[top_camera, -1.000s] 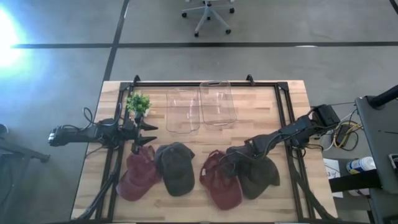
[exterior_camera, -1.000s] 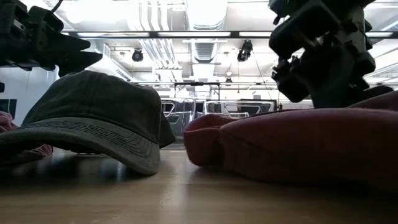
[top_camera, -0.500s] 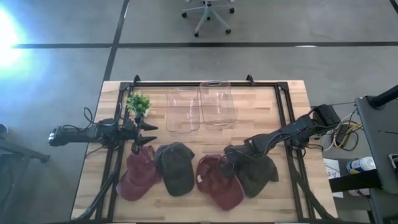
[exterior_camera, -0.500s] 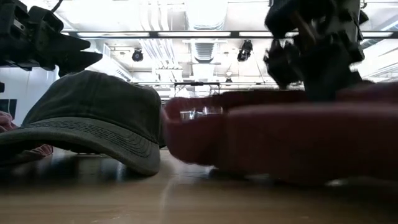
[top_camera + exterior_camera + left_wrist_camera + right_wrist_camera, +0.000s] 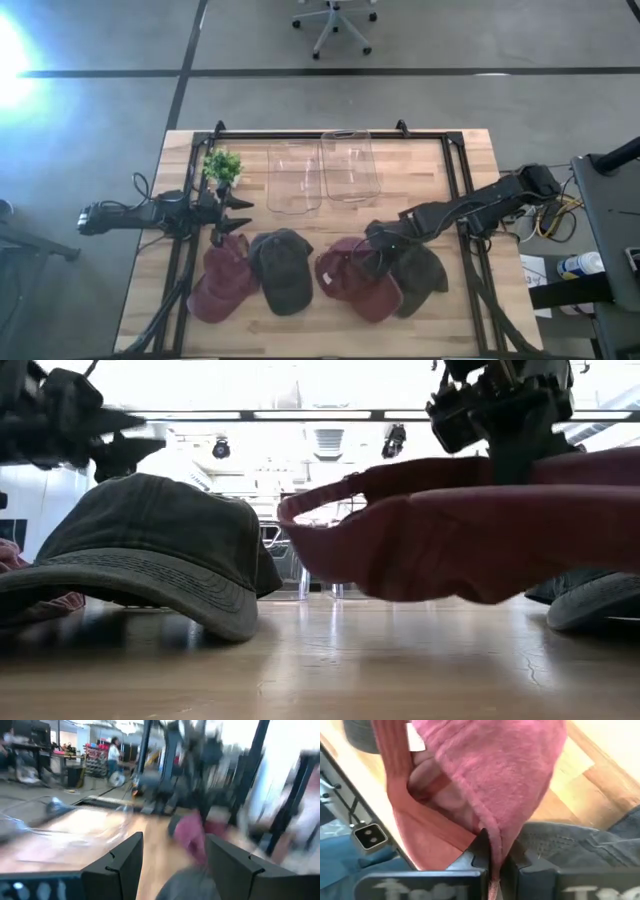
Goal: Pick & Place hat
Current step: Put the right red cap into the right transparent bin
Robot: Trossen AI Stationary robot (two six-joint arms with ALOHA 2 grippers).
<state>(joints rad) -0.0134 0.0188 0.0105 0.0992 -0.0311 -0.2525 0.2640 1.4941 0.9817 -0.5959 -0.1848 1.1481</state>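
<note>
My right gripper is shut on a red hat, which hangs clear of the table in the low view. A dark hat lies on the table beside and partly under it. At the front left, another red hat and another dark hat rest on the wood. My left gripper is open and empty, above the table just beyond that left red hat. My right gripper pinches a fold of the red hat's crown cloth between its two fingers. The fingers come slanting down from the table's right side. The hat hangs below the gripper, clear of the table, with its inside and back strap showing toward the left.
Two clear containers lie at the table's far middle, and a small green plant stands at the far left. A black frame runs around the table top. An office chair stands on the floor beyond.
My right gripper has gone up with the red hat. The hat was lying on the table partly over the right dark hat. It now hangs clear and has shifted slightly toward the table's left, so more of that dark hat shows.
</note>
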